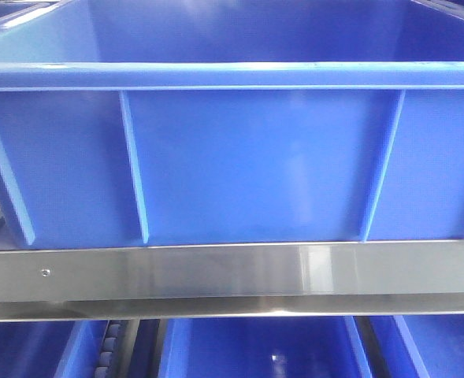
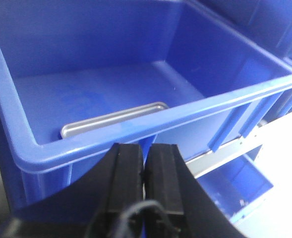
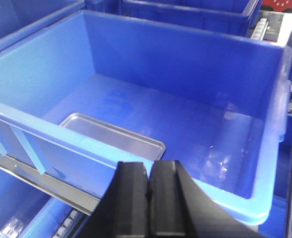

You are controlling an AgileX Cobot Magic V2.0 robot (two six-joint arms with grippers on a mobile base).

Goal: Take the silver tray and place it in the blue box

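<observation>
Both end effectors, left [image 2: 145, 163] and right [image 3: 148, 183], were closed and empty; silver tray [image 3: 113, 136] lay by the near wall inside blue box [image 3: 264, 208].

The left gripper [image 2: 146, 163] shows at the bottom of the left wrist view, its two black fingers [image 2: 127, 171] pressed together side by side with only a thin seam between them and nothing held; a thin dark cable loops across its base. The right gripper [image 3: 148, 183] shows the same way in the right wrist view, its black fingers [image 3: 133, 191] closed flat against each other and empty. Neither arm appears in the front-facing view.
</observation>
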